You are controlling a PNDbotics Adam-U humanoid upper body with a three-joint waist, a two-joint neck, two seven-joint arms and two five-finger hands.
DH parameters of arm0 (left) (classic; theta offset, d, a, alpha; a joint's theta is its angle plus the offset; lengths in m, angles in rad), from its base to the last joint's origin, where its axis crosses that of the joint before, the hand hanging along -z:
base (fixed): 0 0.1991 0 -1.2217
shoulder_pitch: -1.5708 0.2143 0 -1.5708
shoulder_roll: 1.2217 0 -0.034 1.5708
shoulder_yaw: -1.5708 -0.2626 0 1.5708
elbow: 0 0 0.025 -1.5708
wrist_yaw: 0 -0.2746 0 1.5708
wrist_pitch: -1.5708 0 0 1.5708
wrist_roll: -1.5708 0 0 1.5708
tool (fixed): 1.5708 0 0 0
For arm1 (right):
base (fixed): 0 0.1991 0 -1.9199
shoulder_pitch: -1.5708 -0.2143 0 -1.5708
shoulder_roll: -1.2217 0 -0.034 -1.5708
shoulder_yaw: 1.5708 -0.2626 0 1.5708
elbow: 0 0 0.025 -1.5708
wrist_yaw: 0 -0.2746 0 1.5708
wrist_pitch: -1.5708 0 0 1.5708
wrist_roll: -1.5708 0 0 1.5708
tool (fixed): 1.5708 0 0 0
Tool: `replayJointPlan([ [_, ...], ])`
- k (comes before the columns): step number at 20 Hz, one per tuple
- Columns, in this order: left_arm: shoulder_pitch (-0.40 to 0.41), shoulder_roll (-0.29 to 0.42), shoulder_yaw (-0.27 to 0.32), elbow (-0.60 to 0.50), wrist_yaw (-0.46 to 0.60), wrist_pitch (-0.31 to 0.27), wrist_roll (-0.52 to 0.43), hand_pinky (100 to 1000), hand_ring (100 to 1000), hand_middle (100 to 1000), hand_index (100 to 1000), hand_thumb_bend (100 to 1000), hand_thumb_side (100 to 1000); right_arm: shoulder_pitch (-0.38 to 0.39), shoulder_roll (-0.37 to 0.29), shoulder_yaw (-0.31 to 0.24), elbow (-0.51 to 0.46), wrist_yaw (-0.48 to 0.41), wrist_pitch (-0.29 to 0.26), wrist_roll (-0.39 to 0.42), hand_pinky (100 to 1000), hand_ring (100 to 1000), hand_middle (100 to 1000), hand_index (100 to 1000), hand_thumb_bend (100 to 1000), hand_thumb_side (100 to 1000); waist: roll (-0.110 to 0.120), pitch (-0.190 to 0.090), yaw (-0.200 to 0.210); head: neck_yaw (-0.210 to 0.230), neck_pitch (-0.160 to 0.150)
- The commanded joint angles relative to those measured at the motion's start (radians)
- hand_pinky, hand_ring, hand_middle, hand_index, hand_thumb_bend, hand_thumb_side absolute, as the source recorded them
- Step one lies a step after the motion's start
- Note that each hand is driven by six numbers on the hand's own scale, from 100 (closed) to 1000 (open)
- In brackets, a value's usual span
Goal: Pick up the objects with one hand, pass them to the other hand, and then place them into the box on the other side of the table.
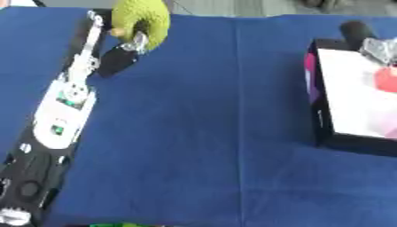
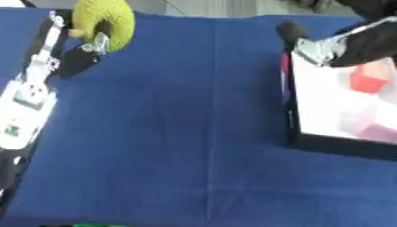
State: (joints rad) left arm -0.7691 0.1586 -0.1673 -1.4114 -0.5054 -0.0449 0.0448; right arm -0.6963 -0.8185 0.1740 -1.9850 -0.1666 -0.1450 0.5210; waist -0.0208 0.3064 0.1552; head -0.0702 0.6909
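A yellow-green spiky durian [image 1: 145,17] is up at the far left of the blue table, and my left hand [image 1: 124,48] is shut on its lower side. The left arm runs up from the bottom left corner. At the right stands a black-walled box [image 1: 319,111] with a white inside. A red block [image 2: 367,80] lies in its far part, just under my right hand [image 2: 364,42], which hovers over the box's far edge. That hand does not touch the block.
A pale pink thing [image 2: 378,131] lies in the near part of the box. A bit of green [image 1: 116,225] shows at the bottom edge. The blue cloth [image 1: 209,133] stretches between arm and box.
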Motion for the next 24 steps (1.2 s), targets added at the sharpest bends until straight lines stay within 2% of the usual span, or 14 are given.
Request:
replayJointPlan([
  [1, -0.004, -0.011, -0.014, -0.037, -0.047, -0.05, 0.008, 786, 505, 393, 558, 100, 411, -0.025, 0.011, 0.024, -0.015, 0.044, 0.012, 0.042, 1000, 1000, 1000, 1000, 100, 100, -0.002, -0.03, 0.003, -0.013, -0.001],
  [11, 0.007, -0.039, -0.057, -0.031, -0.168, -0.168, 0.047, 778, 509, 398, 552, 100, 316, -0.063, 0.067, 0.086, -0.013, 0.076, 0.053, 0.115, 1000, 1000, 1000, 1000, 131, 100, -0.008, -0.027, 0.023, -0.039, 0.007],
  [13, 0.008, -0.044, -0.073, -0.037, -0.194, -0.203, 0.06, 774, 509, 401, 551, 100, 288, -0.073, 0.078, 0.095, 0.0, 0.09, 0.063, 0.108, 1000, 1000, 1000, 1000, 107, 100, -0.008, -0.023, 0.03, -0.05, 0.006],
  [15, 0.009, -0.051, -0.087, -0.041, -0.219, -0.233, 0.077, 774, 508, 402, 550, 100, 275, -0.084, 0.091, 0.105, 0.021, 0.109, 0.073, 0.095, 1000, 1000, 1000, 1000, 121, 100, -0.01, -0.02, 0.036, -0.062, 0.004],
  [21, 0.004, -0.076, -0.125, -0.026, -0.266, -0.287, 0.094, 773, 509, 402, 547, 100, 244, -0.115, 0.124, 0.129, 0.083, 0.191, 0.094, 0.037, 1000, 1000, 1000, 1000, 167, 100, -0.016, -0.01, 0.056, -0.091, -0.002],
  [24, -0.002, -0.088, -0.137, -0.024, -0.279, -0.305, 0.094, 773, 510, 402, 546, 100, 232, -0.124, 0.14, 0.14, 0.12, 0.229, 0.092, 0.03, 1000, 1000, 1000, 1000, 158, 100, -0.017, -0.007, 0.066, -0.101, -0.007],
])
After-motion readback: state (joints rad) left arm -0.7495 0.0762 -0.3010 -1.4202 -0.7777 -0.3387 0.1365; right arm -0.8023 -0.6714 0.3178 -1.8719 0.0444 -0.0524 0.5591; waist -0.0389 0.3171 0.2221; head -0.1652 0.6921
